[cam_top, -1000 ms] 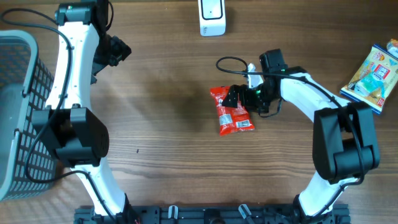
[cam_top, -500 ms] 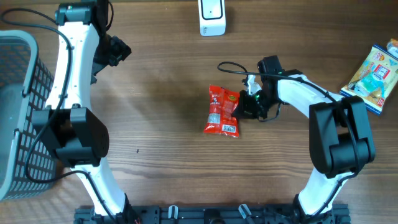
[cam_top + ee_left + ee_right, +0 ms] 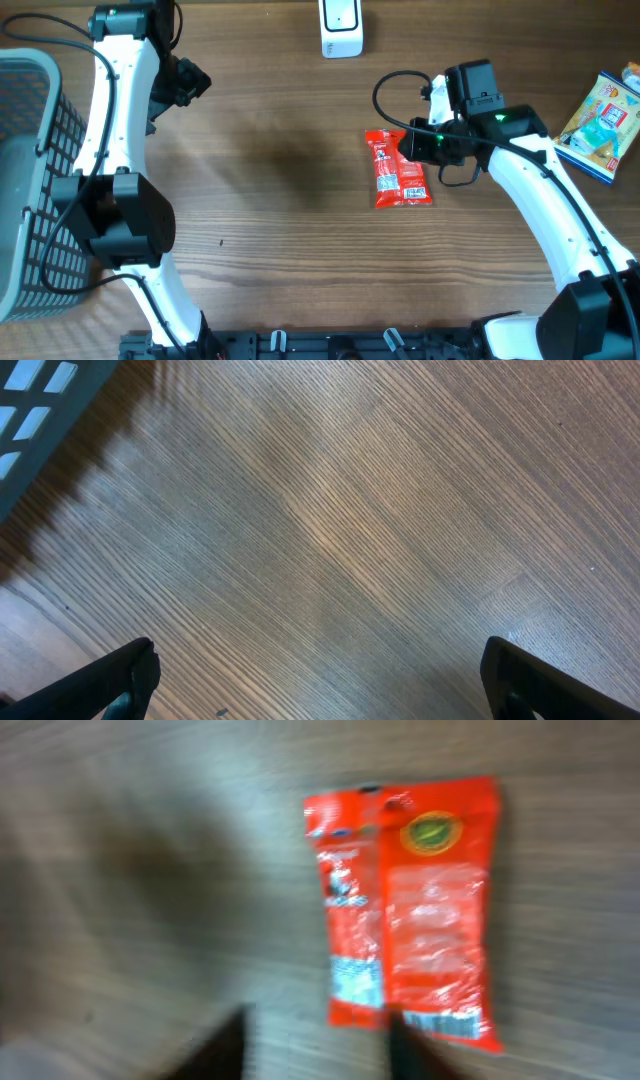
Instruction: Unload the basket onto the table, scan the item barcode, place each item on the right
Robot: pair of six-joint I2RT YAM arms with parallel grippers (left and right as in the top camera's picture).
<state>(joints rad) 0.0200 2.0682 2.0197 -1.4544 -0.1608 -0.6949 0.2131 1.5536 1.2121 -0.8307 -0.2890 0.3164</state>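
Note:
A red snack packet (image 3: pixel 400 170) lies flat on the wooden table, its white printed labels facing up. In the right wrist view the packet (image 3: pixel 410 910) is blurred, with a white strip along its lower edge. My right gripper (image 3: pixel 410 146) hovers over the packet's upper right corner. Its two dark fingers stand apart, and the gripper (image 3: pixel 315 1050) holds nothing; the packet's lower left corner shows just beyond the tips. My left gripper (image 3: pixel 320 680) is wide open over bare wood at the far left of the table (image 3: pixel 180 82).
A white scanner unit (image 3: pixel 341 27) stands at the back edge, in the middle. A grey-green plastic basket (image 3: pixel 30 170) fills the left side. A yellow and blue snack packet (image 3: pixel 600 118) lies at the far right. A black cable loops beside the right wrist.
The right gripper shut on the red packet and turned it, then let go. The packet now lies flat, further right. The right arm pulled back to the right. The left arm stayed still.

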